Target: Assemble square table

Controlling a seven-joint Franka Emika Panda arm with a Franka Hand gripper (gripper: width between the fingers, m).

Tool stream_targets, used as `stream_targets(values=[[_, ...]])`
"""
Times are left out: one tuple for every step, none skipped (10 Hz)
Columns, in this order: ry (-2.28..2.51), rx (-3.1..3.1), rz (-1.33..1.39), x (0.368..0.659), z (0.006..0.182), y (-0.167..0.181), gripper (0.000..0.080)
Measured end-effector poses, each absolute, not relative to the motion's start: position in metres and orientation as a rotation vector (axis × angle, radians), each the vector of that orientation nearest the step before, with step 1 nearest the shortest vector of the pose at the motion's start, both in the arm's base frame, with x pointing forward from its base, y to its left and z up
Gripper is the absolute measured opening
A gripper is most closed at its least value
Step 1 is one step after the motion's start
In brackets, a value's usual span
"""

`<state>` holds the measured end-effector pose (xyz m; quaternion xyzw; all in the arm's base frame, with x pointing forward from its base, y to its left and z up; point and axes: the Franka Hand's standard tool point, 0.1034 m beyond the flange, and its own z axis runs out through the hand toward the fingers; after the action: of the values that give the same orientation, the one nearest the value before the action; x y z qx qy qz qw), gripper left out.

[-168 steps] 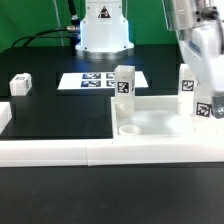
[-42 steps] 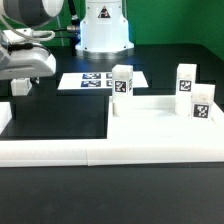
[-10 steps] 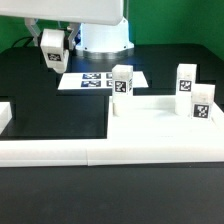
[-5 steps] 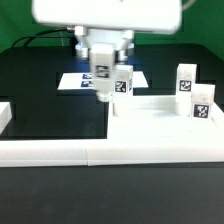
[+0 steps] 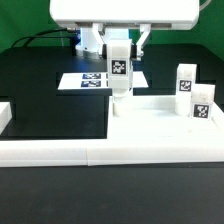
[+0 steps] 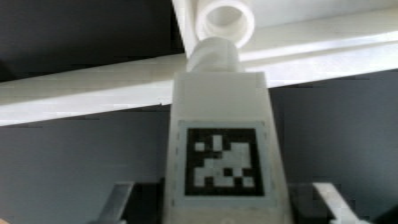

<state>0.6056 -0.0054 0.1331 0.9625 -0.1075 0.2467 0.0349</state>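
Note:
My gripper (image 5: 119, 60) is shut on a short white tagged leg (image 5: 119, 72) and holds it upright over the exterior view's left corner of the white square tabletop (image 5: 160, 118). Two more tagged legs (image 5: 186, 80) (image 5: 201, 103) stand on the tabletop at its right side. A third leg that stood at the left corner is hidden behind the held one. In the wrist view the held leg (image 6: 221, 150) fills the middle between my fingers (image 6: 121, 202). Its round end points at a round socket (image 6: 224, 16) in the white slab.
The marker board (image 5: 88, 80) lies flat behind the tabletop, in front of the robot base (image 5: 92, 38). A long white border rail (image 5: 100, 151) runs along the front, and a short white piece (image 5: 5, 115) stands at the exterior view's left edge.
My gripper took the leg from the exterior view's left, carried it right past the marker board, and now holds it over the tabletop's left corner.

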Motion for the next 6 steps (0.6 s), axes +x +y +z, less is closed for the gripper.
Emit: stream_targets(values=[[-0.331, 2.951, 0.778, 0.606, 0.132, -0.006, 0.0291], [-0.328, 2.931, 0.813, 0.607, 0.123, -0.008, 0.0291], [-0.326, 2.925, 0.806, 0.609, 0.114, -0.007, 0.0291], [-0.335, 2.917, 0.816, 0.614, 0.110, -0.008, 0.0291], [-0.332, 2.917, 0.811, 0.614, 0.107, -0.007, 0.0291], [-0.332, 2.920, 0.803, 0.613, 0.104, -0.006, 0.0291]])
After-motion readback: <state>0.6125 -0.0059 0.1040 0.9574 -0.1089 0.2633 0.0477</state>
